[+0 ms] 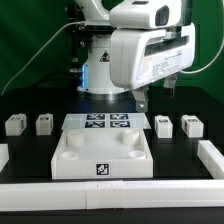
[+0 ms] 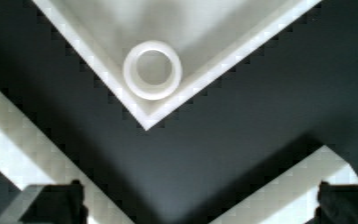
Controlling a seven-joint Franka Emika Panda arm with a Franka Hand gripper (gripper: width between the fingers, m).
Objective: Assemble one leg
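Observation:
Four legs, small white blocks with tags, stand in a row on the black table: two at the exterior view's left (image 1: 14,124) (image 1: 44,123) and two at its right (image 1: 163,125) (image 1: 191,125). My gripper (image 1: 155,95) hangs open and empty above the table, over the gap between the large white tray-like piece (image 1: 70,160) and the white rails. In the wrist view the gripper (image 2: 197,205) is wide open, and its dark fingertips (image 2: 51,205) show at the two lower corners. One corner of the tray-like piece (image 2: 211,40) with a round socket (image 2: 151,70) lies below. No leg shows in the wrist view.
The marker board (image 1: 103,122) lies flat behind the tray-like piece. White rails run along the front edge (image 1: 110,190) and the right side (image 1: 211,155) of the table. A short white piece lies at the left edge (image 1: 3,155). A green backdrop stands behind.

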